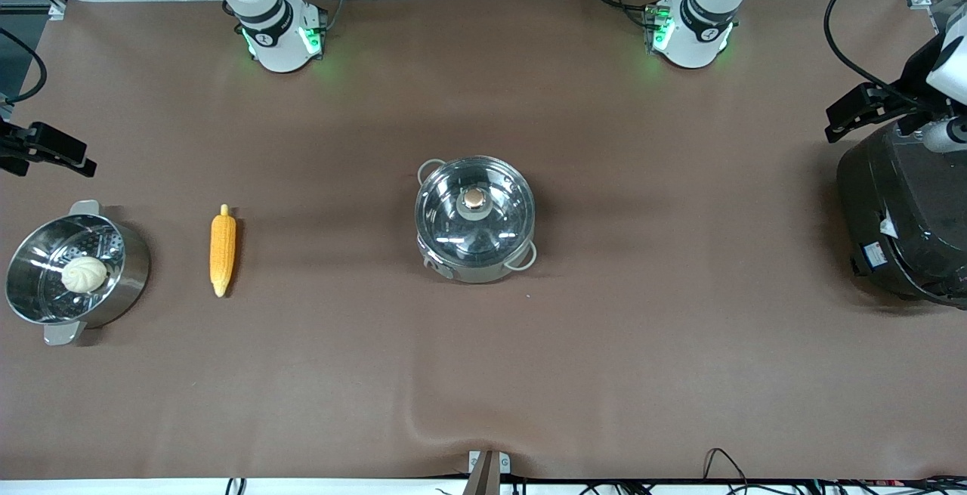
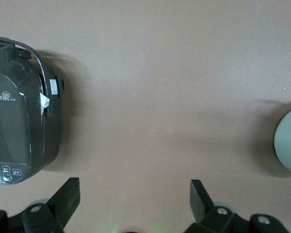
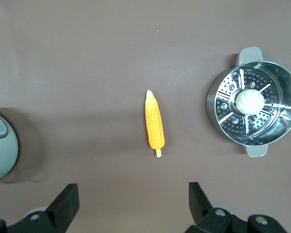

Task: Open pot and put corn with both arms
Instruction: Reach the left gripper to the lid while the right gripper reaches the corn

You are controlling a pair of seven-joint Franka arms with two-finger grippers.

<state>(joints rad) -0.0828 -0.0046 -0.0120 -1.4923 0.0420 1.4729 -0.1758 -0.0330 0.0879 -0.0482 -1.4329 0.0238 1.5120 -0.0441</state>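
While the pot (image 1: 475, 219) is sitting at the middle of the desk (image 1: 604, 366) with its glass lid (image 1: 474, 211) still on and the copper knob (image 1: 474, 198) pointing up, no step of the task is looking begun; the corn (image 1: 222, 250) is lying flat on the desk toward the right arm's end, well apart from the pot, its stub end pointing toward the edge where the robot bases are standing. Just beside the corn, closer still to that end's edge, a steamer pot (image 1: 72, 272) is holding a white bun (image 1: 84, 273); at the left arm's end a black rice cooker (image 1: 906, 215) is standing by the edge.

Both arms are waiting high up. The right pincer (image 3: 131, 204) is hanging with jaws spread wide over the bare desk near the corn, gripping nothing; the left pincer (image 2: 133, 204) is hanging likewise open and empty over the desk between the rice cooker and the pot.

Opening is seeming the step in hand; the next move is probably calling for the left pincer to be travelling over to the knob, dropping squarely around it and lifting the lid straight up, while the right pincer is lowering across the cob's middle; the smooth round knob may be slipping if gripped off centre.
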